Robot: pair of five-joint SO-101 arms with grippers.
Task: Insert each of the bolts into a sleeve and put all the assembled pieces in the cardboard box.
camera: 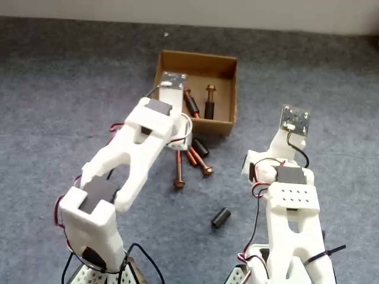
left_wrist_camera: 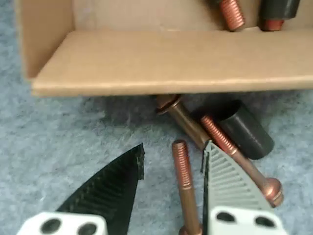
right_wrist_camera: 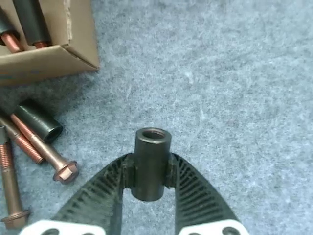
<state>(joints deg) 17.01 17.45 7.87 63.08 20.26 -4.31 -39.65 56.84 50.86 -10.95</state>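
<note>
My left gripper (left_wrist_camera: 173, 147) hangs open just in front of the cardboard box (left_wrist_camera: 171, 63), its fingers either side of a copper bolt (left_wrist_camera: 183, 178) lying on the carpet. Two more bolts (left_wrist_camera: 234, 152) lie side by side next to it, against a black sleeve (left_wrist_camera: 244, 129). My right gripper (right_wrist_camera: 149, 164) is shut on another black sleeve (right_wrist_camera: 151, 147), held upright with its bore showing, to the right of the bolts (camera: 198, 160). Two assembled pieces (camera: 201, 103) lie in the box (camera: 228, 59). In the high view the left arm (camera: 142, 148) stretches to the box's front wall.
A third loose sleeve (camera: 221, 217) lies on the grey carpet (camera: 71, 89) nearer the arm bases, between the two arms. The right arm (camera: 290, 201) stands right of the box. Open carpet lies to the left of the box and at the far right.
</note>
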